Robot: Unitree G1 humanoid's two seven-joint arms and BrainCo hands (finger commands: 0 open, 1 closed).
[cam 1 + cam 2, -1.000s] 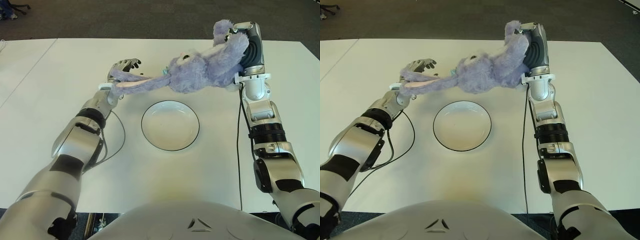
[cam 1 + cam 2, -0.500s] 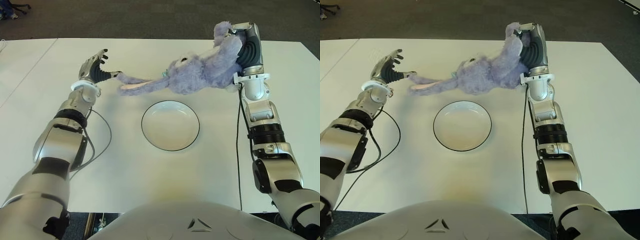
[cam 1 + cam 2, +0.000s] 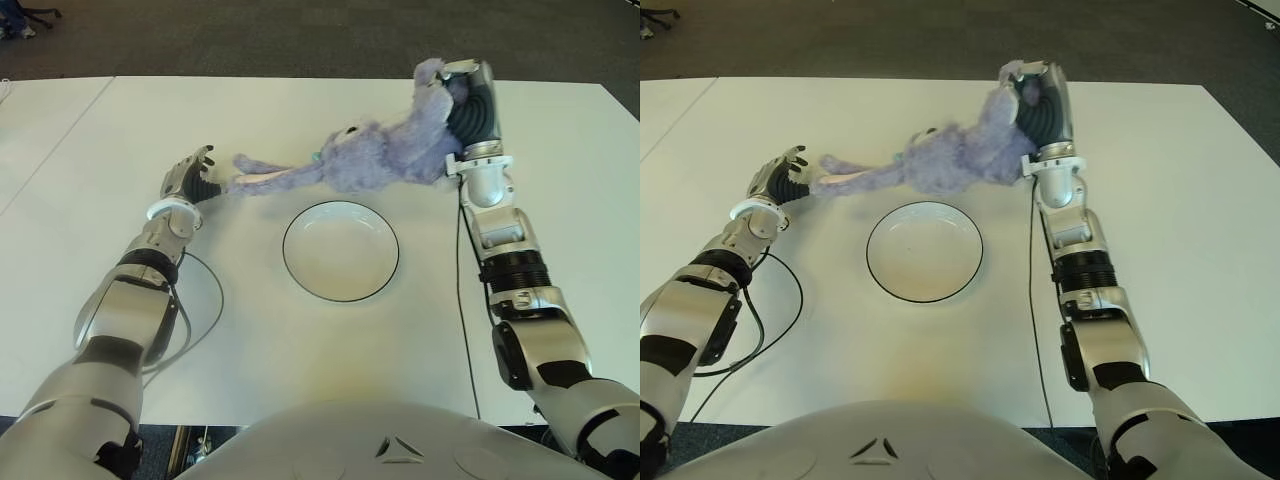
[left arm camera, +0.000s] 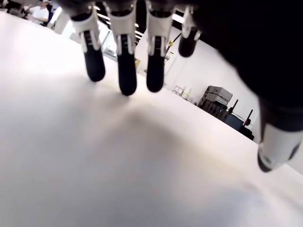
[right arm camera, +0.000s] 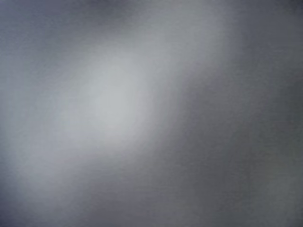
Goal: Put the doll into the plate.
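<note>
A purple plush rabbit doll (image 3: 375,157) hangs stretched out above the white table (image 3: 300,360), beyond the plate. My right hand (image 3: 462,100) is shut on the doll's rear end, holding it up at the far right. The doll's long ears (image 3: 262,172) trail left and end just beside my left hand (image 3: 190,180). That left hand is open; its wrist view shows spread fingers (image 4: 125,71) over bare table, holding nothing. The white plate with a dark rim (image 3: 340,250) lies empty at the table's middle. The right wrist view is covered by something close and shows nothing distinct.
A black cable (image 3: 205,300) loops on the table beside my left forearm, and another cable (image 3: 468,300) runs along my right arm. Dark floor (image 3: 250,40) lies past the table's far edge. A seam (image 3: 60,140) runs down the table's left part.
My left hand has come out from under the doll's ears and moved nearer along the table. My right hand has shifted slightly left and lower with the doll, whose ears have sunk.
</note>
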